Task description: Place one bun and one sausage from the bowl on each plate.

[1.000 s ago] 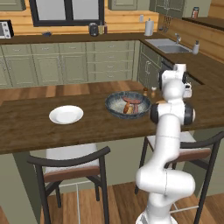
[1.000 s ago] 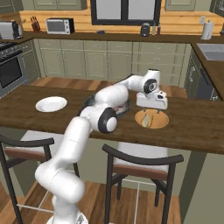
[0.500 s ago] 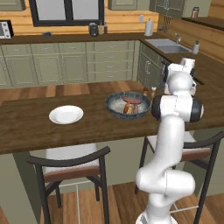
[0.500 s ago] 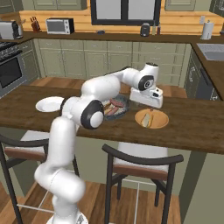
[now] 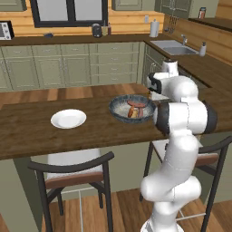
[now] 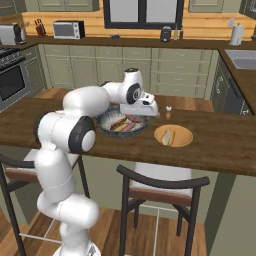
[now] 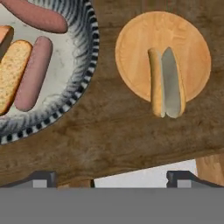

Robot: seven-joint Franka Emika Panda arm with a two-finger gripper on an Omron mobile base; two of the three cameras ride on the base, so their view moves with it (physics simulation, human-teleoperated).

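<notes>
Hand [image 7: 111,177] spread above counter edge [image 7: 131,168]

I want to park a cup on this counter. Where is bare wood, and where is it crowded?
Bare wood lies between the white plate and the bowl, and left of the white plate. In the hand view a bare strip runs below bowl and orange plate. It is crowded where the open gripper hangs, by the bowl, the orange plate and its bun.

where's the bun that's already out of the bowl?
The bun lies on the orange-tan plate, right of the bowl in the hand view, overhanging the plate's near rim.
</notes>
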